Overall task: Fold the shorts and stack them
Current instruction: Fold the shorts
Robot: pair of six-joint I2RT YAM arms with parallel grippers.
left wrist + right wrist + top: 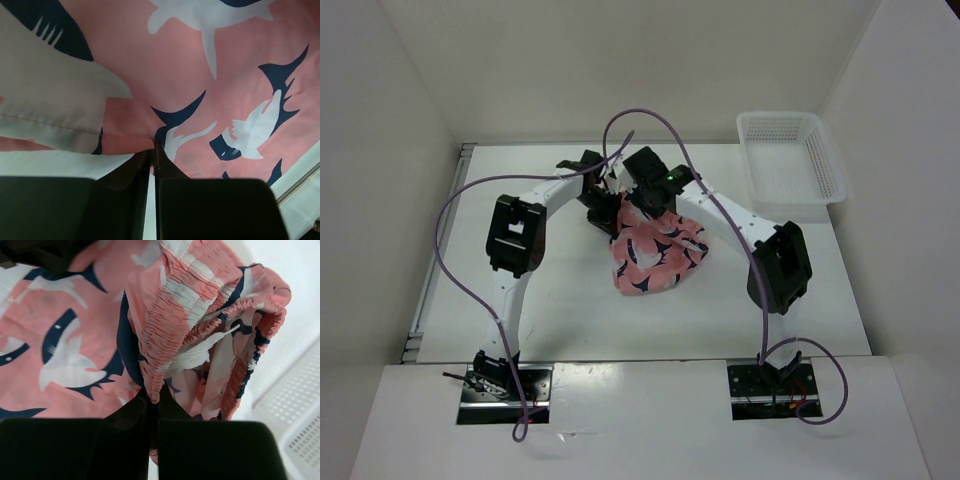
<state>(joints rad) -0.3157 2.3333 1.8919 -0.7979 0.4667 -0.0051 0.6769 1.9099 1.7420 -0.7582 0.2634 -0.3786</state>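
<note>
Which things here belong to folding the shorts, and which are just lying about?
In the job: shorts; left gripper and right gripper, both pinching the cloth.
Lying about: white basket, standing apart at the far right.

The left arm [515, 240] and right arm [778, 265] rise from their bases, bend at the elbows and lean inward, meeting over the far edge of the shorts [655, 255]. The left gripper [152, 150] has its fingers [130, 172] pinched on a fold of the shorts. Just beside it, the right gripper [152, 399] is clamped on their elastic waistband.
</note>
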